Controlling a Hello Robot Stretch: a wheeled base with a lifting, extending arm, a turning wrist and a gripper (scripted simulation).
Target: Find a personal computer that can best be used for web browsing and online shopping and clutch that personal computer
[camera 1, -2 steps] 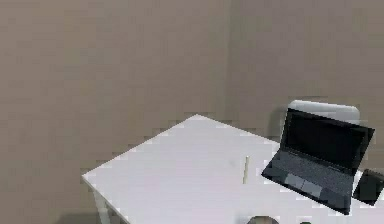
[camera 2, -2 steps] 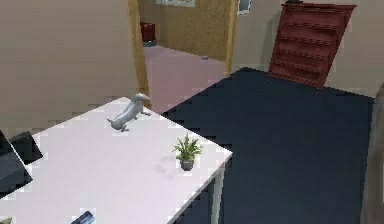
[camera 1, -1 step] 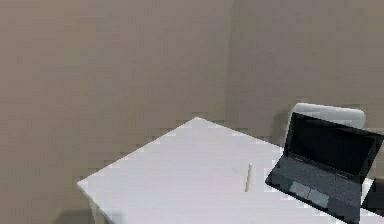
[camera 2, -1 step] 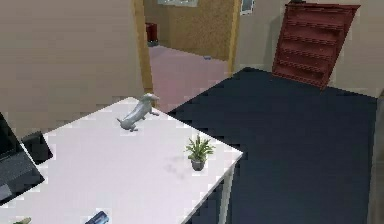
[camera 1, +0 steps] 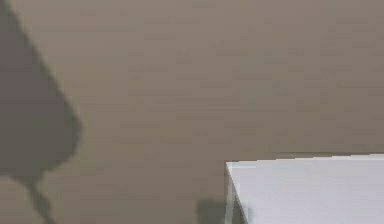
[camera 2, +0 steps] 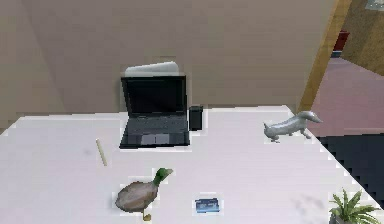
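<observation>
Finding looks done: open laptop sits at the white table's far edge. Clutching not yet done. I cannot tell the gripper's state, nor the laptop's offset from it.

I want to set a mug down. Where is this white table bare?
Bare: the white tabletop between thin pale stick and brown duck figure; also the stretch bordered by open black laptop, grey animal figurine and potted green plant. Crowded: small dark box beside the laptop.
</observation>
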